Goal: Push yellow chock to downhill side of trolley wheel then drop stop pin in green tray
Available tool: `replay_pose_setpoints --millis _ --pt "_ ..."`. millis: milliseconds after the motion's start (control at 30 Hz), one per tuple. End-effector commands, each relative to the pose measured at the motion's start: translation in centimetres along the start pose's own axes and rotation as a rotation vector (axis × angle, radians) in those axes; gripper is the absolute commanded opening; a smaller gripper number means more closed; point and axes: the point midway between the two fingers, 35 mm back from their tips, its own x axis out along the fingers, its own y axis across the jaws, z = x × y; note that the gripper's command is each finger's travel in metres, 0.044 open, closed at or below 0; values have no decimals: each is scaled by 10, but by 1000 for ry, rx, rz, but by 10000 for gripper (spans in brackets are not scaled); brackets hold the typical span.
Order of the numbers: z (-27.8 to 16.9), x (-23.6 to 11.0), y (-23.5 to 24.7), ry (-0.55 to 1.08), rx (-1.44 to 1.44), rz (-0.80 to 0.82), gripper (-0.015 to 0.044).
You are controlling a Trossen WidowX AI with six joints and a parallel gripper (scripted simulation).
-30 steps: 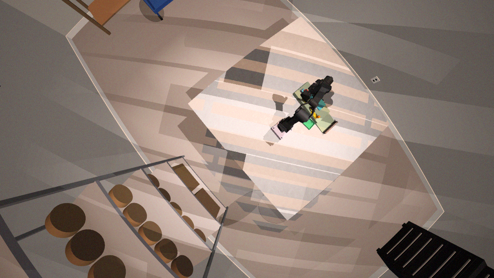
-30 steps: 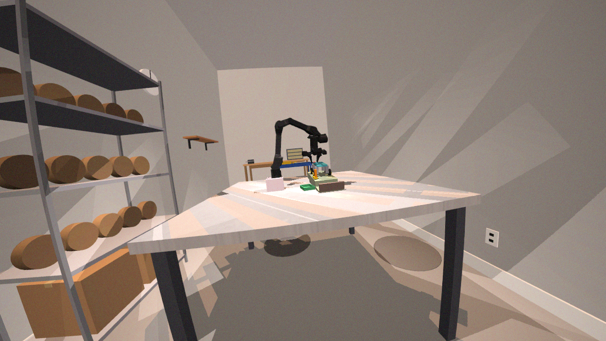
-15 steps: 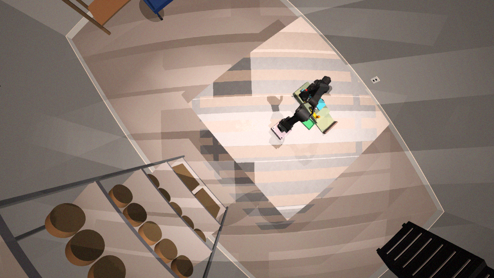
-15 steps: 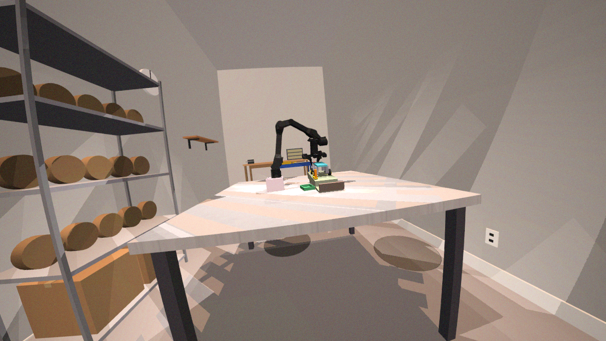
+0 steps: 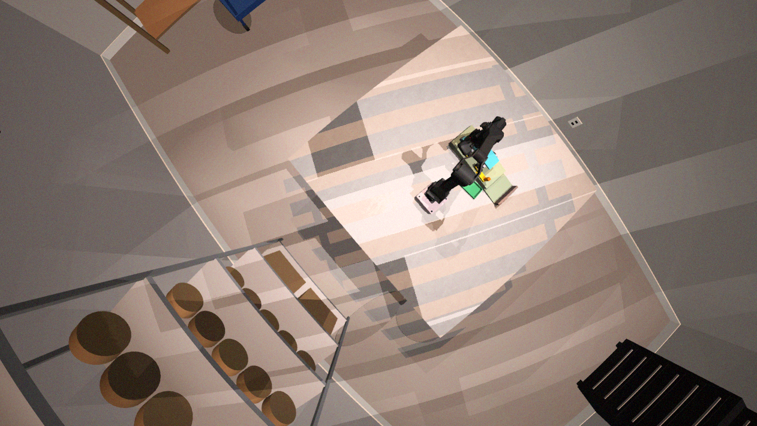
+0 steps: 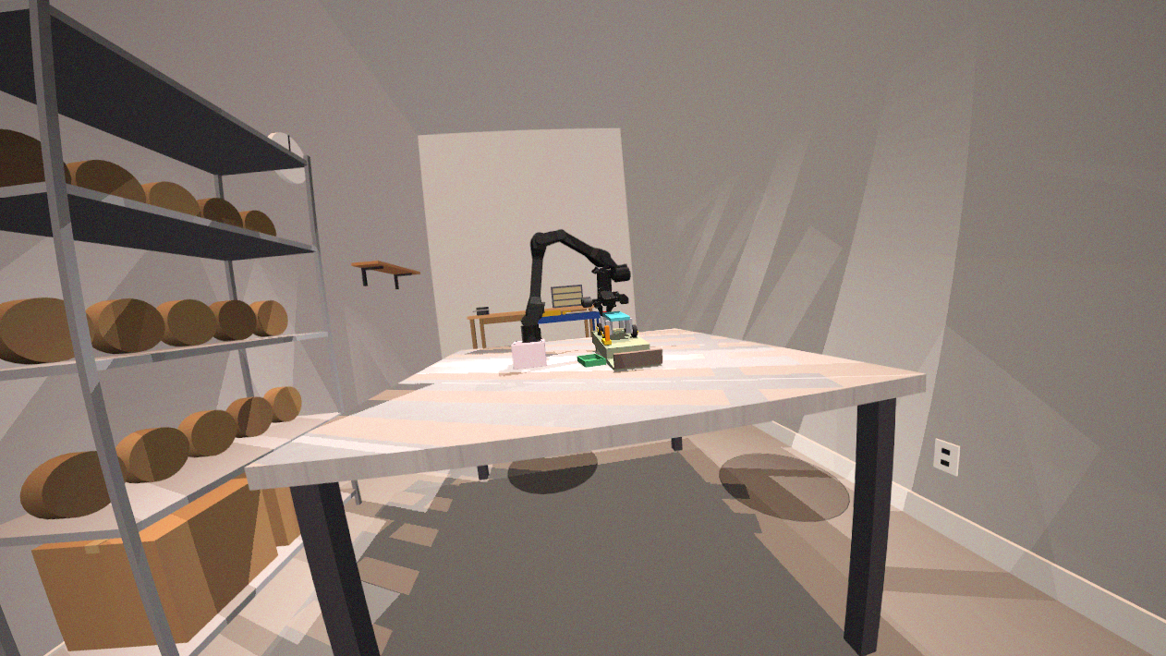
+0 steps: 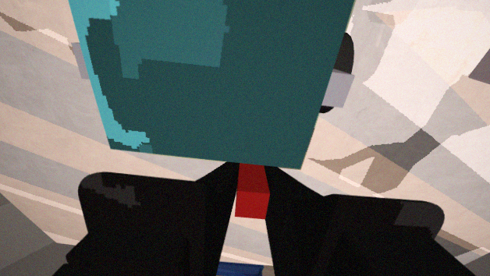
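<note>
In the wrist view my gripper [image 7: 250, 165] is shut on the red head of the stop pin [image 7: 252, 196], with both black fingers pressed against its sides. The teal trolley [image 7: 218, 78] [image 5: 492, 158] [image 6: 620, 317] fills the view just beyond the pin, with one black wheel [image 7: 346, 54] showing at its right side. In the top and exterior views the gripper [image 5: 468, 144] [image 6: 604, 313] is at the uphill end of the ramp [image 5: 500, 192] [image 6: 629, 351]. The yellow chock with its orange handle [image 5: 484, 178] [image 6: 606, 333] stands on the ramp beside the trolley; I cannot tell whether it touches a wheel. The green tray [image 5: 468, 190] [image 6: 589, 359] lies next to the ramp.
The arm's pink base block [image 5: 427, 201] [image 6: 528, 353] stands on the table [image 6: 570, 407] left of the ramp. A shelf rack with brown rolls [image 6: 122, 326] stands far off at the left, away from the table.
</note>
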Motion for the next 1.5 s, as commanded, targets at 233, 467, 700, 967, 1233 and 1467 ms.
replay_pose_setpoints --millis 233,467,700,967,1233,1467 --pt "-1 -4 0 1 3 0 0" --pt "-1 -10 -1 1 5 1 0" --pt "-1 -14 -1 1 5 1 0" --pt "-2 -20 -1 1 5 1 0" --pt "-2 -26 -1 1 5 1 0" --pt "-3 -31 -1 0 5 1 0"
